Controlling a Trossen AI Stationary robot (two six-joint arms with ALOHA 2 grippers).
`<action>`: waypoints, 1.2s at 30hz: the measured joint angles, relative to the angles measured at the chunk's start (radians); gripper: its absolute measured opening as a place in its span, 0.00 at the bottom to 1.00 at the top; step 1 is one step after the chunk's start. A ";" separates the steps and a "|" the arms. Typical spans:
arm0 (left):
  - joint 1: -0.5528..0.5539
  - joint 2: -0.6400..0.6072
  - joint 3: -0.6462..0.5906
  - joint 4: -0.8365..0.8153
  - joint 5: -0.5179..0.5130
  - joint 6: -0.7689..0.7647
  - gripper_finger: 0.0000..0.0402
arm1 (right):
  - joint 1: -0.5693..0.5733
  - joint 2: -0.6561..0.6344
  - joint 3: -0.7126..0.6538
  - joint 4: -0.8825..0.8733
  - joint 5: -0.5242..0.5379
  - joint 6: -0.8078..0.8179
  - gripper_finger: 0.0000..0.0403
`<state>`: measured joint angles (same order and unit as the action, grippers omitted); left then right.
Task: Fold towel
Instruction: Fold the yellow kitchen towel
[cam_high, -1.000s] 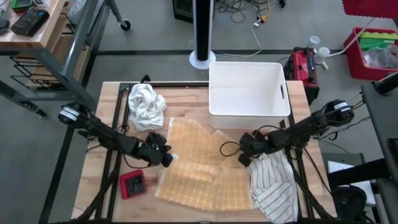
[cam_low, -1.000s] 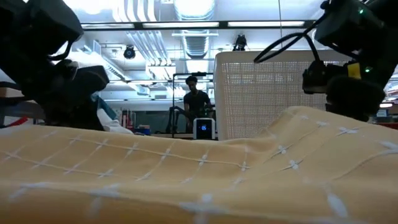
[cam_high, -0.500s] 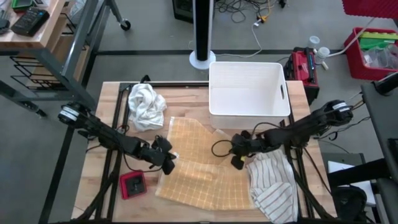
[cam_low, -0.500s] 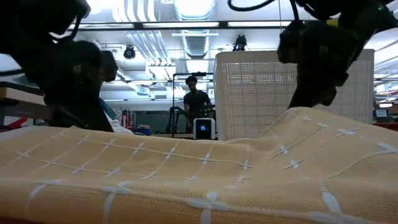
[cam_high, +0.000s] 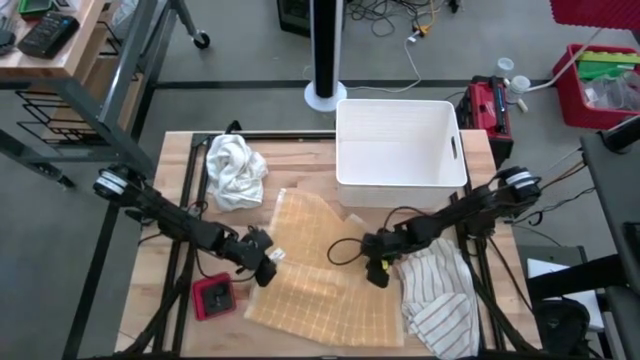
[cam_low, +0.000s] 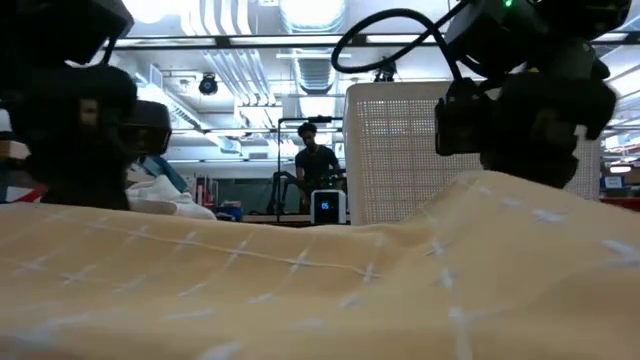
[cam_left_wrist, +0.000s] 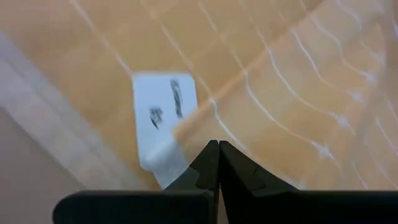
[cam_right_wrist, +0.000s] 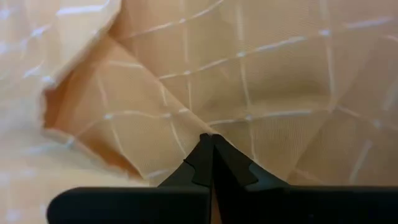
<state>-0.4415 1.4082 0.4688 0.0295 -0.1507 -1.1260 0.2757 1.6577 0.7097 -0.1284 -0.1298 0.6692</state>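
Towel (cam_high: 325, 270) lay mid-bench, each pincer shut over it: left pincer (cam_high: 268, 262) at nine o'clock, right pincer (cam_high: 377, 268) at three, seemingly to fold it.

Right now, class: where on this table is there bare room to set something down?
Bare wood lies between the white cloth and the white bin, and along the left edge above the red object. The middle and right front are crowded: yellow towel, striped cloth.
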 joint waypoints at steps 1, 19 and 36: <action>-0.007 0.000 0.001 0.000 0.032 -0.005 0.00 | 0.002 0.000 0.000 -0.001 -0.027 -0.007 0.00; -0.119 0.000 0.073 0.053 0.153 0.008 0.00 | -0.002 -0.252 -0.010 -0.065 0.245 -0.037 0.00; -0.029 0.033 0.046 0.051 -0.509 0.320 0.00 | -0.071 -0.039 -0.004 -0.151 0.384 -0.015 0.00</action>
<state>-0.4704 1.4417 0.5143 0.0807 -0.6601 -0.8063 0.2047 1.6185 0.7053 -0.2790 0.2541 0.6539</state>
